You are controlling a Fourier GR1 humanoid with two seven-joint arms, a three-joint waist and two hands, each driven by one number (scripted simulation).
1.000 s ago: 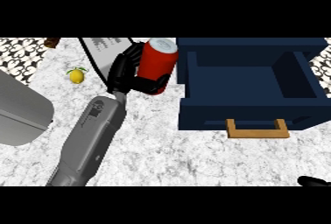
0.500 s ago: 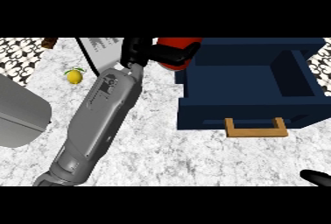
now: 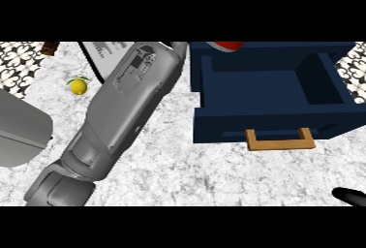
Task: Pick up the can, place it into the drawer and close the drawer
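Only a red sliver of the can (image 3: 226, 46) shows at the view's top edge, above the back left corner of the open navy drawer (image 3: 214, 87). My left forearm (image 3: 121, 106) runs up from the lower left to that spot. Its hand is cut off by the top edge, where it held the can a moment ago. The drawer is pulled out toward me, its inside bare, and a wooden handle (image 3: 280, 141) sits on its front. One straight black finger of my right hand (image 3: 350, 196) shows at the lower right corner, resting apart from everything.
A lemon (image 3: 77, 85) lies on the marble counter (image 3: 214, 174) left of my forearm. A grey rounded object (image 3: 18, 128) sits at the left edge. A white card with dark print (image 3: 103, 53) lies at the back, partly under the arm.
My left arm has lifted the can up and to the right, from beside the drawer to above its back left corner. Hand and can have slid mostly out of the top. The right hand stayed still.
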